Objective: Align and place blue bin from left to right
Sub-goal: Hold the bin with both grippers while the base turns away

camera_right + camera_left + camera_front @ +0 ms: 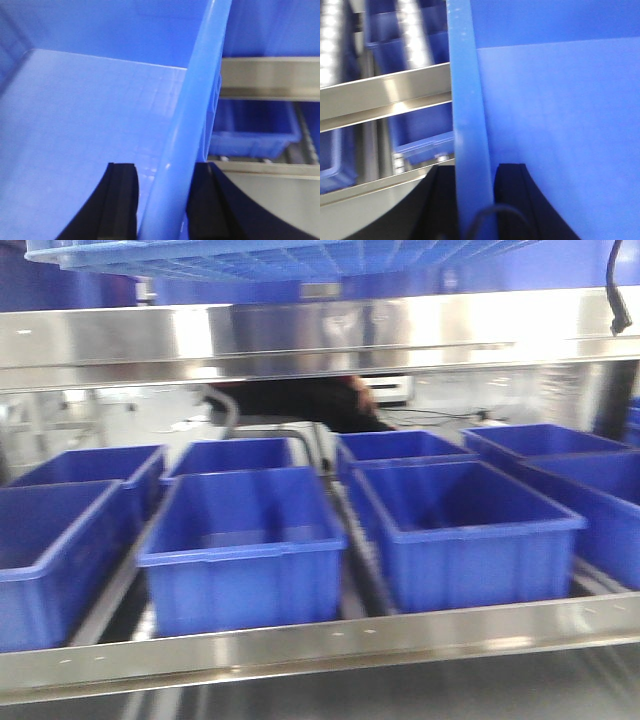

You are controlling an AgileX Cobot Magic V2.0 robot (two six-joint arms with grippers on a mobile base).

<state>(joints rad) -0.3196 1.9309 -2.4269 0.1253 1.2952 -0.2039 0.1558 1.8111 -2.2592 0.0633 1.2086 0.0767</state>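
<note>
The blue bin (280, 258) is cut off by the front view's top edge — only its grid underside shows; the darker bins (245, 540) below look blurred.

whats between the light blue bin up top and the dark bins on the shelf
A steel beam runs across between the blue bin and the dark bins below it. The front view shows this.
</note>
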